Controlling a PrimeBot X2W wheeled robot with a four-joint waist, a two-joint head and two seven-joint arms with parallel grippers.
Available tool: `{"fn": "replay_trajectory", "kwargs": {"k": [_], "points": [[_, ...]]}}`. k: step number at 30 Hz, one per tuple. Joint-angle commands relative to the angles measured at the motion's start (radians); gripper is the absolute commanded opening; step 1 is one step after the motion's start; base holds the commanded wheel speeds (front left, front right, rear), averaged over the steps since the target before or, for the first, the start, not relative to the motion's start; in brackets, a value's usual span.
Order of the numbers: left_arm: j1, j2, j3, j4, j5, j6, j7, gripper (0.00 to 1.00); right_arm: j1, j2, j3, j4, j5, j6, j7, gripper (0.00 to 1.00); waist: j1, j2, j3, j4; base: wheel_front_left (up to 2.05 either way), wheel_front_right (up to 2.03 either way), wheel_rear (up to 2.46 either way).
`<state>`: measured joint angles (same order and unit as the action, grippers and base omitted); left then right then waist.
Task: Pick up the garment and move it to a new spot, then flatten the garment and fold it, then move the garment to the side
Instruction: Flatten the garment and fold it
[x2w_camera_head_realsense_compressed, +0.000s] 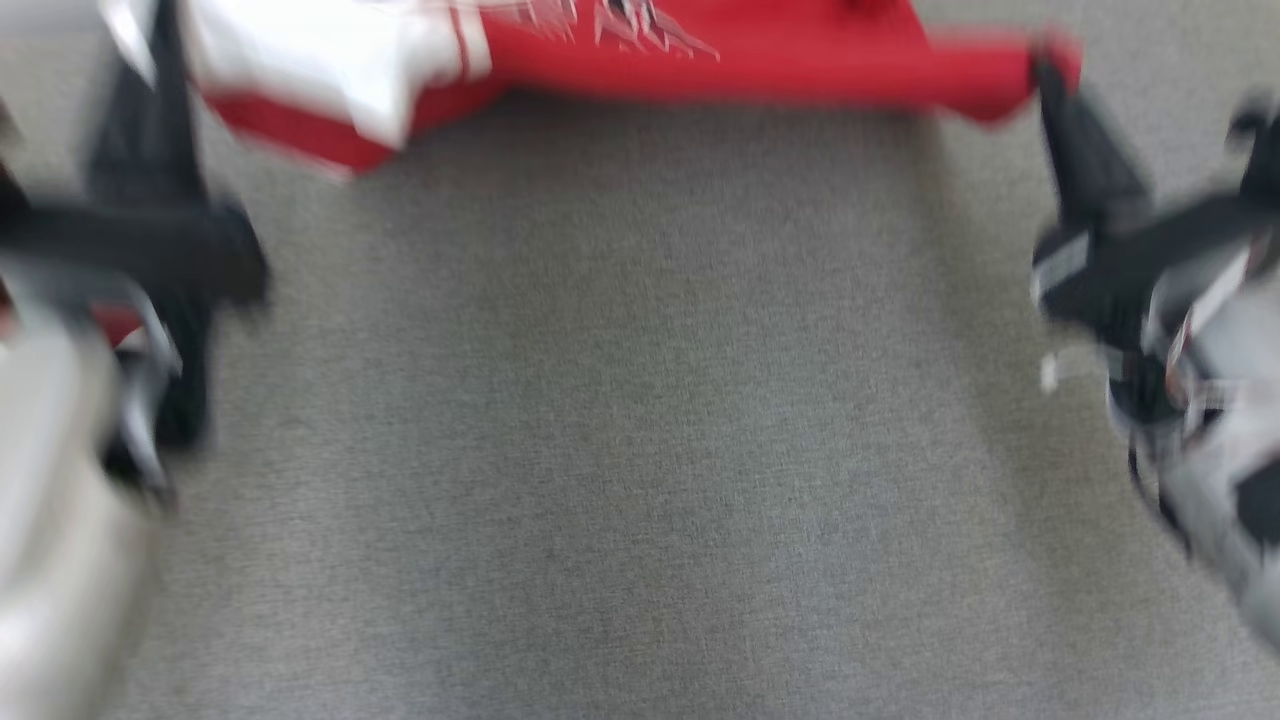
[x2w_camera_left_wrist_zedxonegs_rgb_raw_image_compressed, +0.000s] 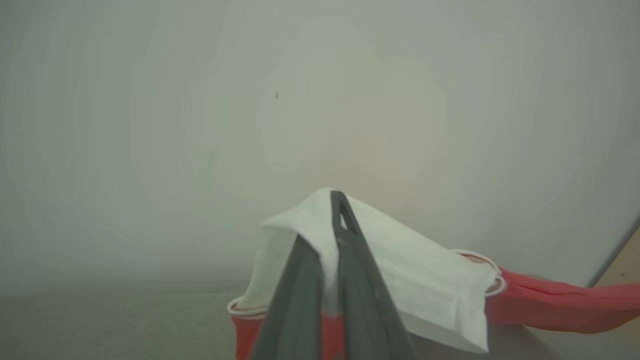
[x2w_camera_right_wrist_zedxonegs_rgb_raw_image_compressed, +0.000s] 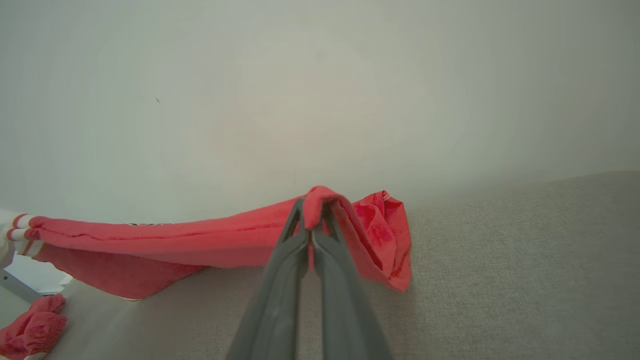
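Apart: left fingers (x2w_camera_left_wrist_zedxonegs_rgb_raw_image_compressed: 348, 242), right fingers (x2w_camera_right_wrist_zedxonegs_rgb_raw_image_compressed: 296, 241), on garment (x2w_camera_head_realsense_compressed: 780, 65).

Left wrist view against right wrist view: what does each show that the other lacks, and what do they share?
Left wrist view: the left hand shut on the white part of the garment, and a wooden edge at the right.
Right wrist view: the right hand shut on a red fold of it, and a bunched red cloth at the lower left.
Shared: the garment's red body stretched sideways over the grey fabric surface, before a pale wall.
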<state>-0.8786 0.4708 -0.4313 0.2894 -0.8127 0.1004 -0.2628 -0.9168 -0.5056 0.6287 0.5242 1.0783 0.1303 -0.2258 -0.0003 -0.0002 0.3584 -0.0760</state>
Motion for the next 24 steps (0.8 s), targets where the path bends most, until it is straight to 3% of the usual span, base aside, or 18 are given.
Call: {"fn": "replay_trajectory", "kwargs": {"k": [1, 6, 11, 20, 24], "points": [[0.080, 0.007, 0.011, -0.055, 0.004, 0.023, -0.002, 0.00, 0.060, -0.019, -0.003, -0.024, 0.008, 0.000, -0.006, 0.00, 0.0003, 0.0002, -0.041, 0.016, 0.00, 0.00, 0.00], [0.365, -0.019, 0.060, -0.255, 0.003, 0.102, -0.002, 0.00, 0.282, -0.039, -0.045, -0.101, 0.026, 0.000, -0.021, 0.00, 0.0003, 0.0002, -0.082, 0.023, 0.00, 0.00, 0.00], [0.598, -0.051, 0.087, -0.351, 0.021, 0.137, -0.002, 0.00, 0.475, -0.031, -0.094, -0.150, 0.018, 0.000, -0.023, 0.00, 0.0003, 0.0002, -0.128, 0.023, 0.00, 0.00, 0.00], [0.889, -0.151, 0.117, -0.360, 0.063, 0.123, -0.002, 0.00, 0.776, -0.006, -0.201, -0.173, -0.085, 0.000, -0.025, 0.00, 0.0003, 0.0002, -0.212, 0.045, 0.00, 0.00, 0.00], [0.970, -0.191, 0.123, -0.335, 0.075, 0.088, -0.002, 0.00, 0.878, 0.014, -0.257, -0.197, -0.151, 0.000, -0.004, 0.00, 0.0003, 0.0002, -0.245, 0.049, 0.00, 0.00, 0.00]]}}
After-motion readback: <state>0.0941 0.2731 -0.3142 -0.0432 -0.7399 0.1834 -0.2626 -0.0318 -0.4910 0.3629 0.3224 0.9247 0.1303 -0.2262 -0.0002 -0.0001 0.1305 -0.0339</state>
